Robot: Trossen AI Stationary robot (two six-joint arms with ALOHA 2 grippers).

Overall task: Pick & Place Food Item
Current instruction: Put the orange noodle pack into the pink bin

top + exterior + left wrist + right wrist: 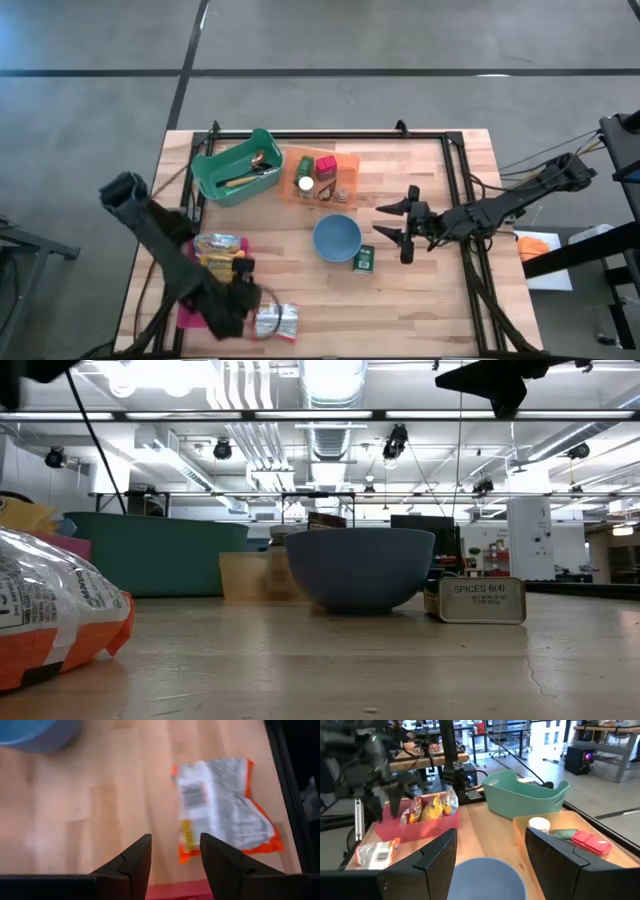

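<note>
Snack packet point(276, 321) lies flat at the table's near edge, just beside the left gripper point(172, 862).
Fingers are parted and empty; thin foil could be pushed aside rather than pinched. Right gripper point(406, 229) is held open, empty, by the bowl point(336, 238).

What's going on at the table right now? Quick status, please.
Left gripper open, empty, above the orange-and-white snack packet. Right gripper open, empty, beside the blue bowl. Nothing in the way.
</note>
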